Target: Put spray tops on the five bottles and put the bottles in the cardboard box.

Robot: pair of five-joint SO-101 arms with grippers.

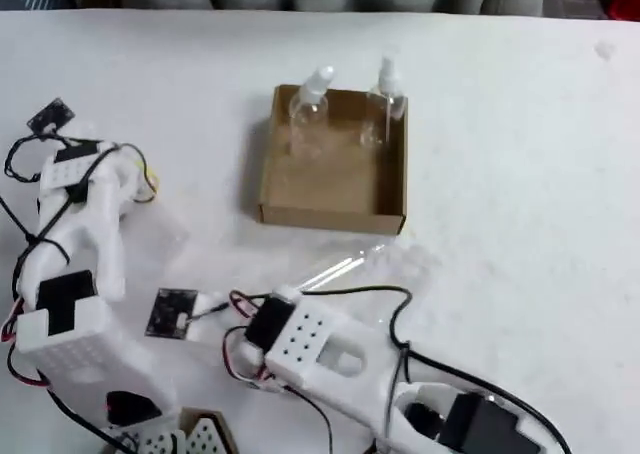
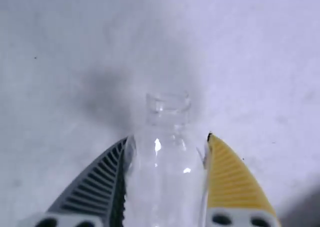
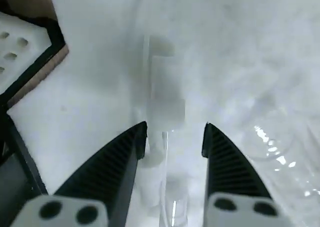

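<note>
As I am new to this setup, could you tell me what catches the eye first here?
The cardboard box mid-table, with two capped bottles standing along its far wall. Next, the left hand clamped on an open-necked bottle, and a spray top just ahead of the right hand.

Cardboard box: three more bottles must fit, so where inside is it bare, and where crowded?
Two capped bottles stand along the cardboard box's far wall: crowded there. The floor from them to the near wall, between both side walls, is bare. Outside, a spray top lies before the near wall.
</note>
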